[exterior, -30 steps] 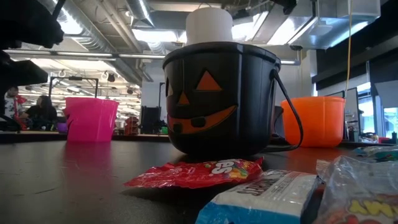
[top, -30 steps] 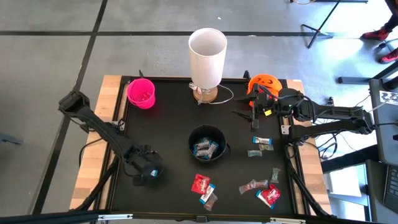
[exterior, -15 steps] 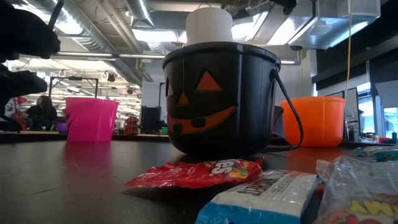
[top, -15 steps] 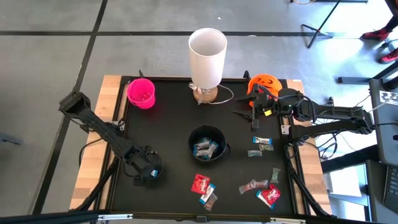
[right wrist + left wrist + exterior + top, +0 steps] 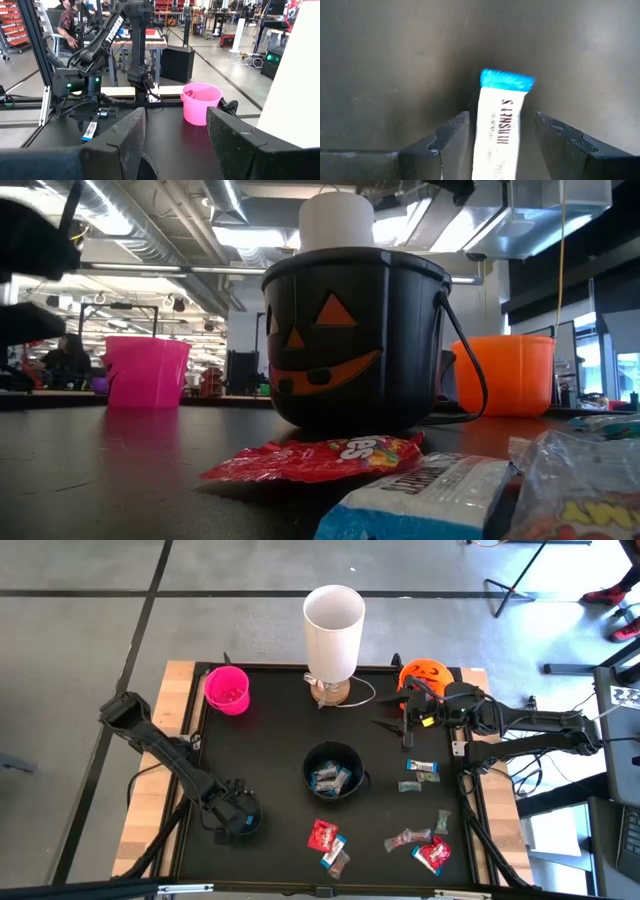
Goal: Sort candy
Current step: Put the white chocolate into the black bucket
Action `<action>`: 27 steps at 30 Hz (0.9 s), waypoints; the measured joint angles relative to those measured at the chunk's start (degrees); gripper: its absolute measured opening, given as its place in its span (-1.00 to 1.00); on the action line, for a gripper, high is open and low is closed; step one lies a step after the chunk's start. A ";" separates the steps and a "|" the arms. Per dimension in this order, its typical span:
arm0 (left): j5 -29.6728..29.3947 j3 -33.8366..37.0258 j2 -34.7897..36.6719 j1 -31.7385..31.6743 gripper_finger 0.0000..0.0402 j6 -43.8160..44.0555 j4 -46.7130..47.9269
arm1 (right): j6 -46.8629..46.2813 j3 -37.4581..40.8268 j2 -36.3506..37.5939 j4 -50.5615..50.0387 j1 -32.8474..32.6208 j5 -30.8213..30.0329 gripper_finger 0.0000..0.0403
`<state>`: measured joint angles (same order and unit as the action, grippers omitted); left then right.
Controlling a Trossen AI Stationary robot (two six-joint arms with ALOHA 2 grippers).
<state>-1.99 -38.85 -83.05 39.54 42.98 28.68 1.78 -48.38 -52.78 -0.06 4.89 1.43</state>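
On the near left part of the black table (image 5: 260, 750), the left gripper (image 5: 236, 821) hung low over the mat. In its wrist view, its two dark fingers (image 5: 451, 136) stood apart with a blue-and-white candy bar (image 5: 501, 122) between them. I could not tell if the fingers were touching the bar or if it was lifted off the mat.

Far to the right, the right gripper (image 5: 408, 724) waited just beside the orange pumpkin bucket (image 5: 424, 673). Its fingers (image 5: 127, 131) were wide apart and held nothing.

A black pumpkin bucket (image 5: 333, 770) sat in the middle of the table. Some blue-and-white bars (image 5: 331, 778) lay inside it. A pink cup (image 5: 227, 689) stood at the far left corner, and a tall white lamp (image 5: 333, 632) stood at the far middle.

More candy lay loose on the near right part of the table. A red packet (image 5: 322, 835) lay just near the black bucket, with a blue-and-white bar (image 5: 332, 851) and a brownish wrapper (image 5: 339, 863) touching it. Another red packet (image 5: 436, 856) lay farther right, near a brownish wrapper (image 5: 409, 839). One more blue-and-white bar (image 5: 422, 768) lay near the right gripper.
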 joint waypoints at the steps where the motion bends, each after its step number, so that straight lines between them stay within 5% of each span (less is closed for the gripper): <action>1: -0.01 0.02 -0.84 0.01 0.07 0.00 0.16 | 0.01 0.00 -0.06 -0.17 0.00 0.00 0.04; 15: -1.65 -0.24 -3.74 0.03 0.04 -0.04 1.21 | 0.02 0.00 -0.03 -0.04 0.00 -0.94 0.04; 27: -3.90 -1.51 -3.96 -0.06 -0.46 -1.19 2.31 | 0.02 0.00 -0.03 -0.02 0.00 -1.01 0.04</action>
<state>-5.89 -40.36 -87.00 39.48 41.79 30.98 1.80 -48.38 -52.82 -0.08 4.89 0.43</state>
